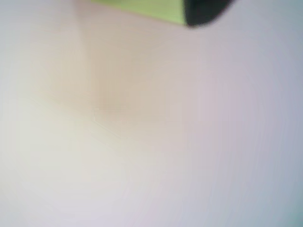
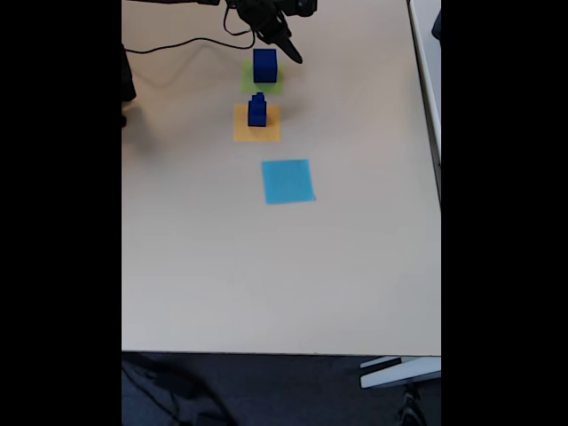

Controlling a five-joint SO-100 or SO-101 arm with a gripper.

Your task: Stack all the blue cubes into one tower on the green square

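Wrist view washed out and heavily blurred; fixed view evenly bright.

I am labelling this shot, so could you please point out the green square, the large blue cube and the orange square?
Green square (image 2: 276, 87): fixed view, bare right edge beside the cube.
Large blue cube (image 2: 264, 66): fixed view, middle of its face.
Orange square (image 2: 243, 131): fixed view, bare lower left part.

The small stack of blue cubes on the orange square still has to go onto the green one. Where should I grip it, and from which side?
Judging from the fixed view, grip the lower, wider cube of the small stack on its two side faces, coming straight down from above. The top cube is narrower and only rests there, so pinching it would leave the lower one on the orange square. The gripper is beside the large cube.
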